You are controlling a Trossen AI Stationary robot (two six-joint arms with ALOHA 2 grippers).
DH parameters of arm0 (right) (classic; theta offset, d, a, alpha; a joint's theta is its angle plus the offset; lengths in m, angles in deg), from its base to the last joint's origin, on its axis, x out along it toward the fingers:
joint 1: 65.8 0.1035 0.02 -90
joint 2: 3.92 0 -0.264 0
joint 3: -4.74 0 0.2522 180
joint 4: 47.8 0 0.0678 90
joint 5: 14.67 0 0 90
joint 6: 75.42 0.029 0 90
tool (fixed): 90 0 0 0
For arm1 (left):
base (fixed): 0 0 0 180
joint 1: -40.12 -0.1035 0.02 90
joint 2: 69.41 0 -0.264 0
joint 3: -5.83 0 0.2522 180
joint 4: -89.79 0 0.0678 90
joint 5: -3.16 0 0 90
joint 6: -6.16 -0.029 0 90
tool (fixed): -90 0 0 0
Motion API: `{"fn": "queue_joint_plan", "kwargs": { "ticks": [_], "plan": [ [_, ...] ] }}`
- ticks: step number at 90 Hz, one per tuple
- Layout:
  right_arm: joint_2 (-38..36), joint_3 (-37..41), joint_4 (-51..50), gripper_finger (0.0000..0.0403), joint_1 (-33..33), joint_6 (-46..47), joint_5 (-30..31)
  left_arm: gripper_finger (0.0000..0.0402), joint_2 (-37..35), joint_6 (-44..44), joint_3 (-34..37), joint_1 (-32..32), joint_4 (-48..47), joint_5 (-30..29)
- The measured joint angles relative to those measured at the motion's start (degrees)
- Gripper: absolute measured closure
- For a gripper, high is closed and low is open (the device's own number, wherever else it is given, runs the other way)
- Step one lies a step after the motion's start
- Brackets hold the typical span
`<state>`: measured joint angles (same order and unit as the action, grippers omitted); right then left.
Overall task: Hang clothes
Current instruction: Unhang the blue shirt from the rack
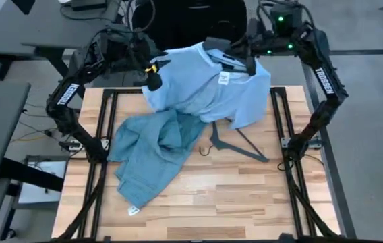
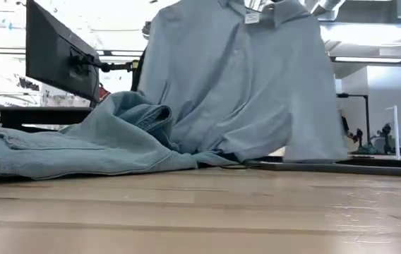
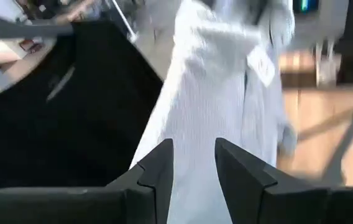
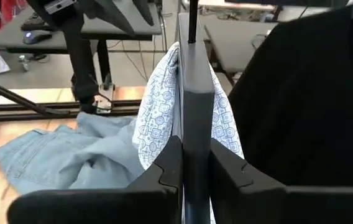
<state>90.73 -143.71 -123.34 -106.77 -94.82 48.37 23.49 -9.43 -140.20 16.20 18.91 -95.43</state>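
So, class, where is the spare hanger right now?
In the high view, the hanger lies flat on the table, right of the jeans and just below the raised shirt.

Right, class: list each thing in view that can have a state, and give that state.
Button shirt: lifted off the table, on a hanger.
Jeans: crumpled on the table, not hung.
Spare hanger: lying flat on the table, empty.
Left end effector: open, at the shirt.
Right end effector: shut on the shirt's hanger.
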Motion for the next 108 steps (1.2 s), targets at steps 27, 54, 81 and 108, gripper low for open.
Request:
{"fn": "queue_joint_plan", "kwargs": {
  "ticks": [27, 54, 81, 108],
  "plan": [
    [0.2, 0.0, 1.5, 0.0374, 0.8, -2.5, 6.5, 0.0300, 7.7, 22.1, 0.0, 2.9, 12.1, -0.1],
    [0.2, 0.0, 1.3, 0.0374, 0.5, -5.6, 7.4, 0.0300, 10.6, -0.1, 0.1, 5.7, 16.6, 0.0],
    [0.3, 0.0, 0.9, 0.0374, 0.4, -6.1, 7.4, 0.0300, 14.1, -11.2, 0.0, 7.6, 30.0, -5.3],
    [0.3, 0.0, 0.3, 0.0374, 0.7, -6.1, 7.7, 0.0307, 17.0, -13.8, 0.0, 3.3, 19.5, -23.2]
  ]
}}
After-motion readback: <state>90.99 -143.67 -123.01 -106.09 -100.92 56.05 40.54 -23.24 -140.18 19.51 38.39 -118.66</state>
